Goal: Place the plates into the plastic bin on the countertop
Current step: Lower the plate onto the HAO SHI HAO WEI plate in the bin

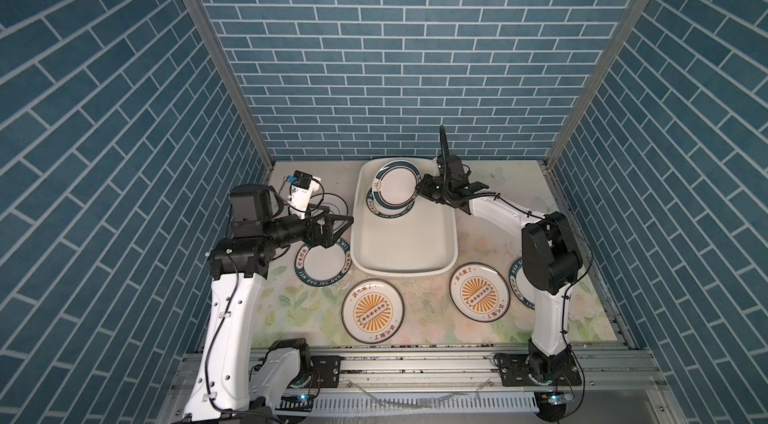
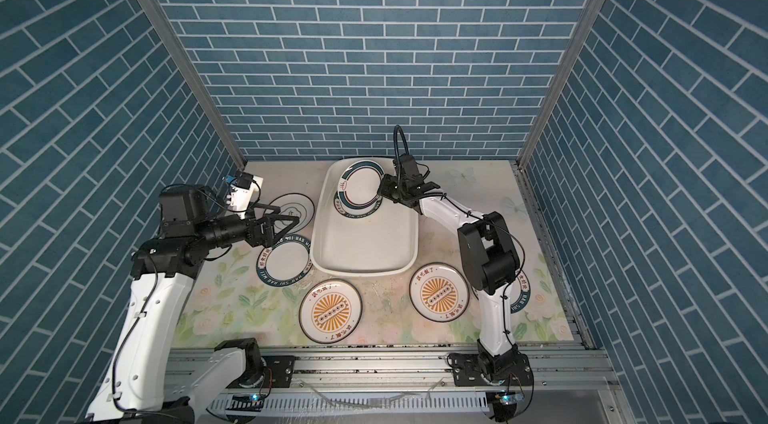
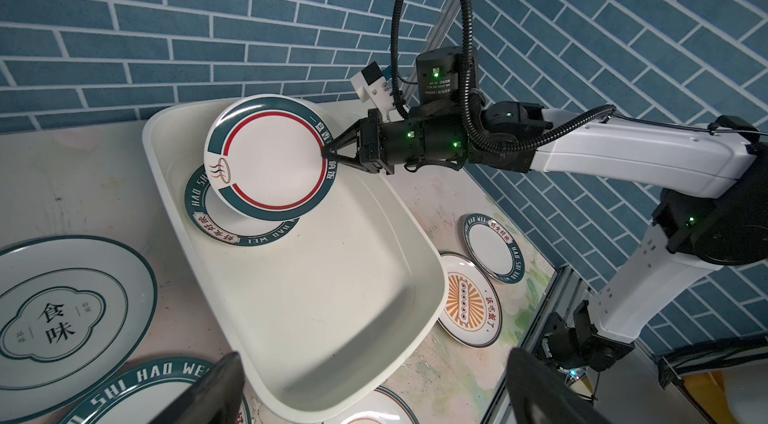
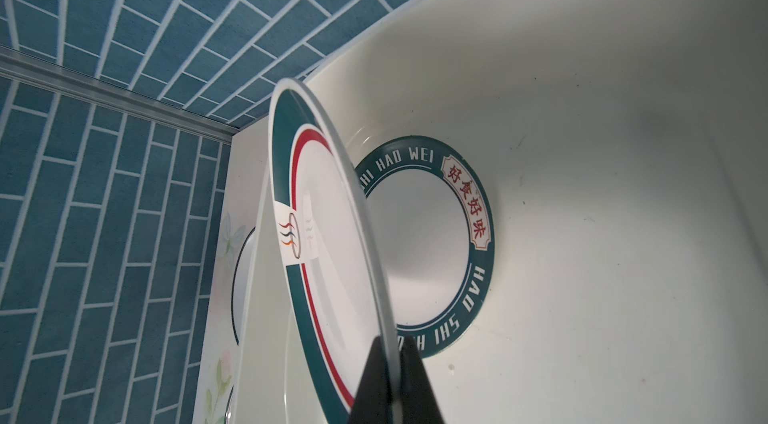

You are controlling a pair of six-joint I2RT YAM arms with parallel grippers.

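- In both top views the right gripper (image 1: pixel 419 189) is clamped on the 3 o'clock rim of a round white plate with a dark green band and a thin red ring (image 1: pixel 395 185). This held plate reaches toward 9 o'clock from the jaws, over the 12 o'clock end of the large glossy white plastic bin (image 1: pixel 409 241), whose long axis runs 12 to 6.
- Toward 6 o'clock of it, a white plate with a dark green lettered rim (image 1: pixel 388 214) lies flat on the bin floor, partly covered; the bin's 6 o'clock half is bare.
- The left gripper (image 1: pixel 338 224) is spread wide and holds nothing. It hangs at the bin's 9 o'clock above another green-lettered plate (image 1: pixel 324 266) on the flower-printed countertop (image 1: pixel 424 330).
- A black-ringed plate (image 1: pixel 332 203) lies at its 12 o'clock and two orange sunburst plates (image 1: pixel 372 311) (image 1: pixel 479 291) at the bin's 7 and 5. One more lettered plate (image 1: pixel 517 276) is half hidden behind the right arm.
- Left wrist view: the held plate (image 3: pixel 266 155) is tilted above the lettered plate (image 3: pixel 245 234). Whether its free edge touches I cannot tell.
- Right wrist view: two black fingertips (image 4: pixel 374 363) pinch the rim, the plate is seen nearly edge-on, and the bin wall (image 4: pixel 582 130) curves close behind.
- Judgement: the right arm is the nearer one. Lowering and letting go should stack the plate, and the bin's near far-end wall is the likeliest snag.
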